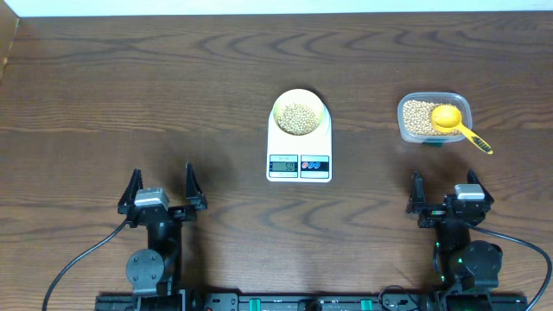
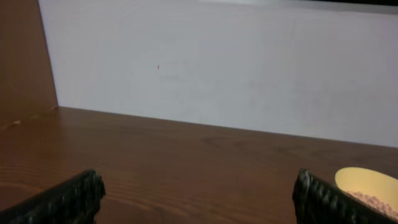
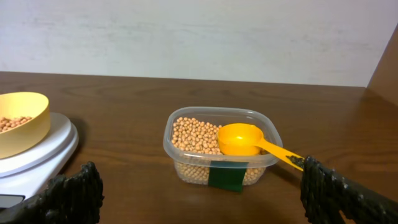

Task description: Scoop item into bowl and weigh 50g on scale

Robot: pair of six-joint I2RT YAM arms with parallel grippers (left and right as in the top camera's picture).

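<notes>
Both spread wide, empty: left gripper (image 1: 162, 182) still moving, right gripper (image 1: 445, 182) parked, in front of scale (image 1: 286, 146), likely to avoid disturbing reading. Bowl (image 1: 279, 106) of beans (image 1: 299, 118) sits on scale for weighing. Scoop (image 1: 448, 118) rests in tub (image 1: 466, 107), right of scale.

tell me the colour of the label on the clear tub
Dark green. The label shows best in the right wrist view.

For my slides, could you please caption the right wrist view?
Scoop resting in tub of beans; bowl on scale at left.
</notes>
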